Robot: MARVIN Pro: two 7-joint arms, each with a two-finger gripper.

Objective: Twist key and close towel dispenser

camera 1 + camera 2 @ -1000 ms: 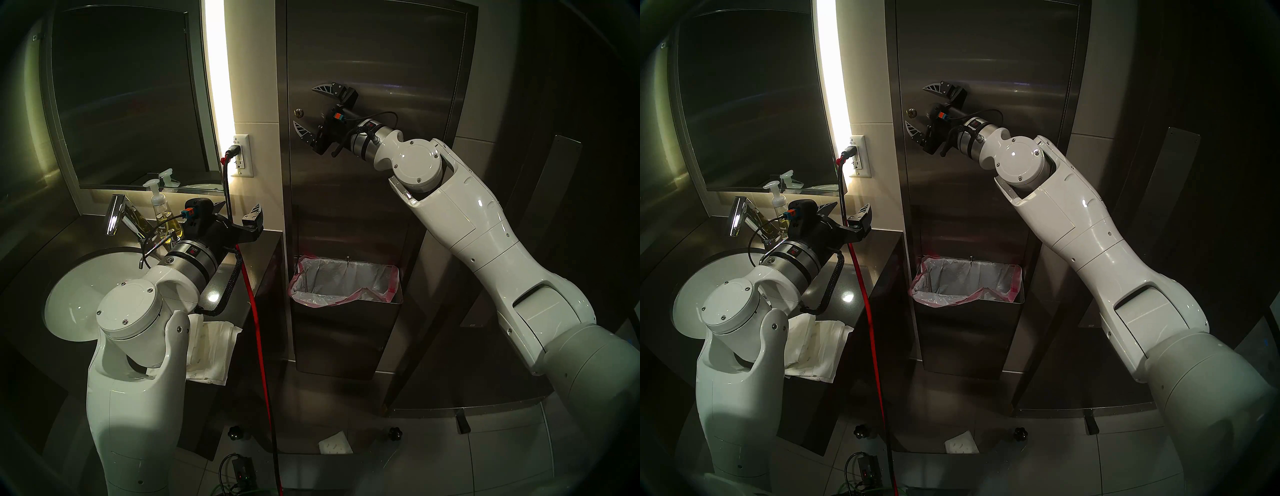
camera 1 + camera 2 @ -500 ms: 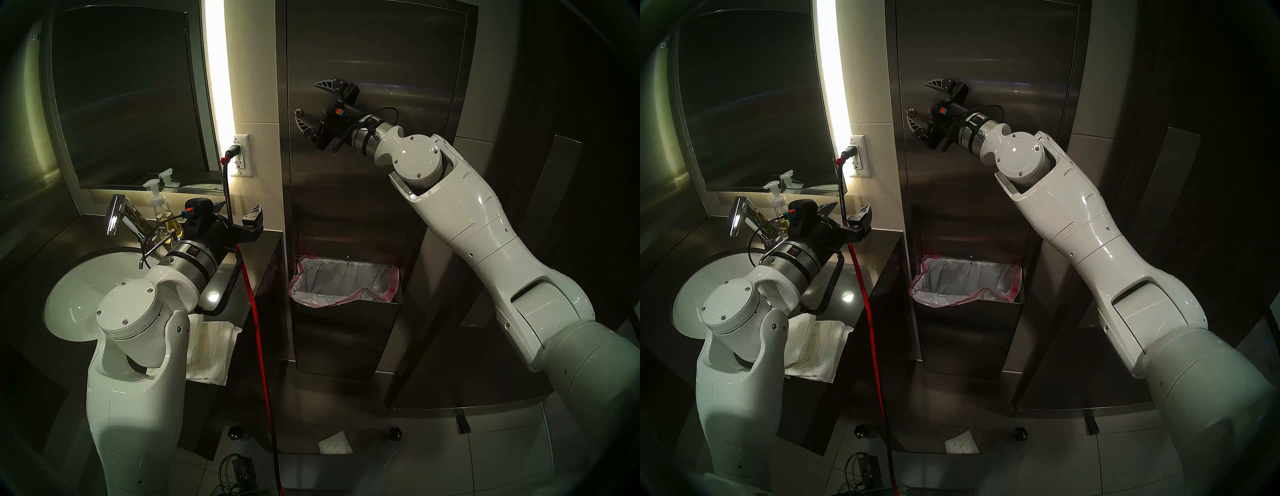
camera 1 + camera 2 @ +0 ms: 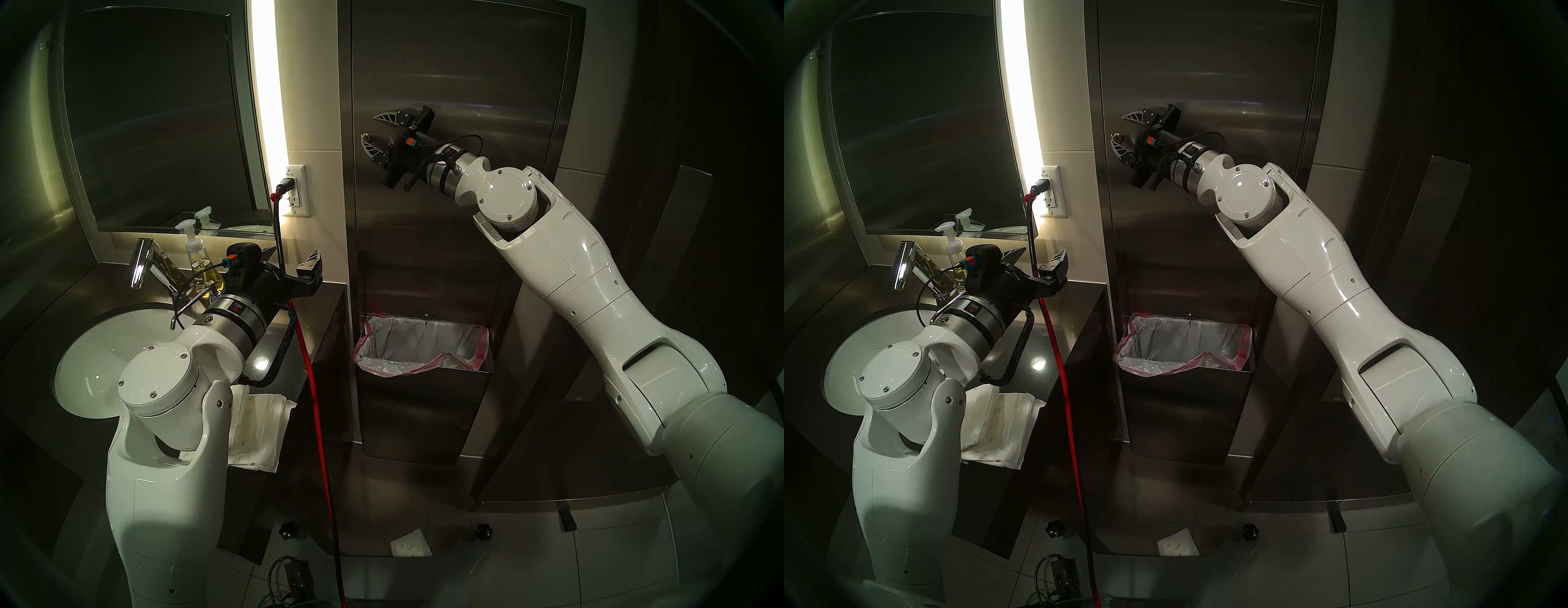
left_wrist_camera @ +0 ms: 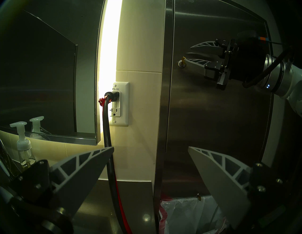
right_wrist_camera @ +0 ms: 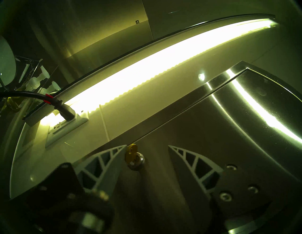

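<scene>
The small brass-gold round-headed key (image 5: 130, 152), stiff, thin and likely slippery, wants pinching on its flat head by the right gripper (image 5: 147, 147), whose 2 fingers stand apart around it, not yet gripping.

We note the right gripper (image 3: 367, 132) has edged leftward along the tall brushed stainless-steel towel dispenser (image 3: 458, 220) door, toward the small brass-gold round-headed key (image 3: 365, 136) in its silver lock cylinder. Its jaws, wide apart a second ago, have drawn partway together. The lower fingertip (image 3: 365, 145), earlier below and clear of the key, now lies just beside the key head; contact we cannot confirm.
</scene>
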